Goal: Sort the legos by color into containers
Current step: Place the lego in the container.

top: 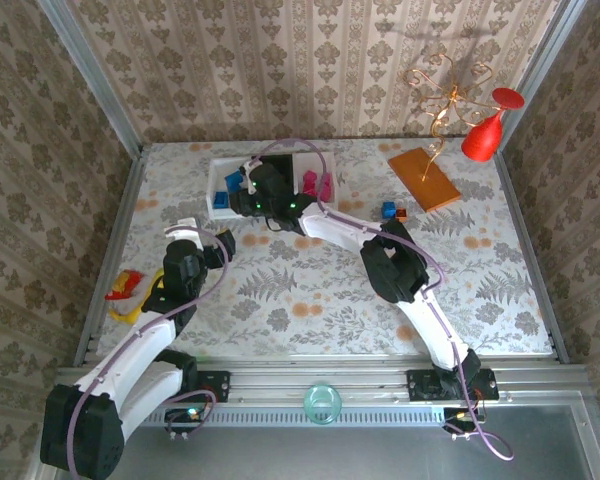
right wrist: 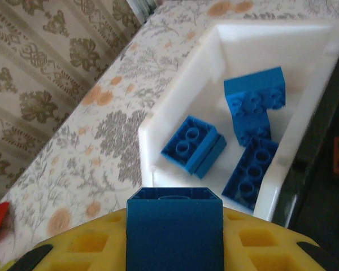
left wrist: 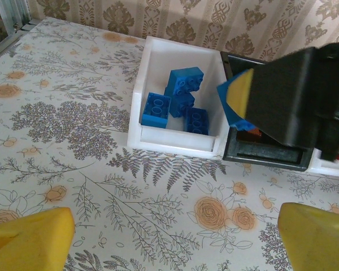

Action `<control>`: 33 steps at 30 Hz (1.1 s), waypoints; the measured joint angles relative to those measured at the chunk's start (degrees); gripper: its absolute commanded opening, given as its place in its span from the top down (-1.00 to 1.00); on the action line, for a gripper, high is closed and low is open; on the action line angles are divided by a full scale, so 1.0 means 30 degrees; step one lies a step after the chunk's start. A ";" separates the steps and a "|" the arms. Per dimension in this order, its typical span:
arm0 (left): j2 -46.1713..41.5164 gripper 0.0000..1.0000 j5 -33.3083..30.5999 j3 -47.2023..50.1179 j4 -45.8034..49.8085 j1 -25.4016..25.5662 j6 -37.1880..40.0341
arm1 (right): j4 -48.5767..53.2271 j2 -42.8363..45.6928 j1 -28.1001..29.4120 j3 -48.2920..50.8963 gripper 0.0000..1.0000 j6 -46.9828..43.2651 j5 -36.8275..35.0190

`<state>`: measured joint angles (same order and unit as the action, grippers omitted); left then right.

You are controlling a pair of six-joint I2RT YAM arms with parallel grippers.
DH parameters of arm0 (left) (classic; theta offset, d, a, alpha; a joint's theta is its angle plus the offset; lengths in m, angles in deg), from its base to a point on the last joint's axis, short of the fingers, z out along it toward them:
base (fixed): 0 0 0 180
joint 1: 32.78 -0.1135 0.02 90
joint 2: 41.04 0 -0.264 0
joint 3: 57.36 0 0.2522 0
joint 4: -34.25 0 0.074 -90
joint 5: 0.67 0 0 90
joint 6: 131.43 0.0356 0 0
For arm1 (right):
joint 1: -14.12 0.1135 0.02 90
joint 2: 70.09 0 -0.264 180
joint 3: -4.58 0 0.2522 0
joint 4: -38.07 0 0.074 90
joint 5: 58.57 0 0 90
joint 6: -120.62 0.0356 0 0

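My right tool [right wrist: 174,244] is closed on a single blue lego [right wrist: 174,226]. In the right wrist view the brick stands at the bottom centre of the frame, pressed against my yellow pad [right wrist: 254,248], jaws drawn in to the brick's own width. Above it in that frame lies the white container [right wrist: 175,107], and the other blue legos [right wrist: 193,145] lie loose on its floor, apart from the one I hold.

The left wrist view catches the same tool at the upper right, one corner of the held brick poking out under the pad. It hangs about where the white container's right wall meets the black container [left wrist: 265,155]; I cannot tell which of the two it is over.

My left tool [left wrist: 169,241] is spread wide. Its yellow fingertips [left wrist: 28,240] sit in the two bottom corners of the left wrist view, with bare flowered bench [left wrist: 73,130] between them, touching nothing.

From the top view, my right arm reaches to the upper centre of the frame, where the containers stand in a row. The second white container [top: 328,160] holds magenta legos [top: 317,184]. Right of the row, a loose blue brick [top: 388,209] and an orange-brown brick [top: 401,213] lie on the bench, just below the orange-brown board [top: 423,178].
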<state>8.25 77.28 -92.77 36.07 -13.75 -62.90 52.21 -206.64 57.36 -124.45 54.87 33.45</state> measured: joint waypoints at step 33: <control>0.4313 -0.86 0.6156 -0.1639 -0.1545 0.3657 0.1304 | 0.1821 1.0338 -0.3402 1.1336 -0.41 -0.2106 -0.0903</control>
<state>21.19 95.75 -97.69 31.43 -2.78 -58.99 57.68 -175.63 47.16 -90.44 48.55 30.74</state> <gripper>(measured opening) 0.934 0.697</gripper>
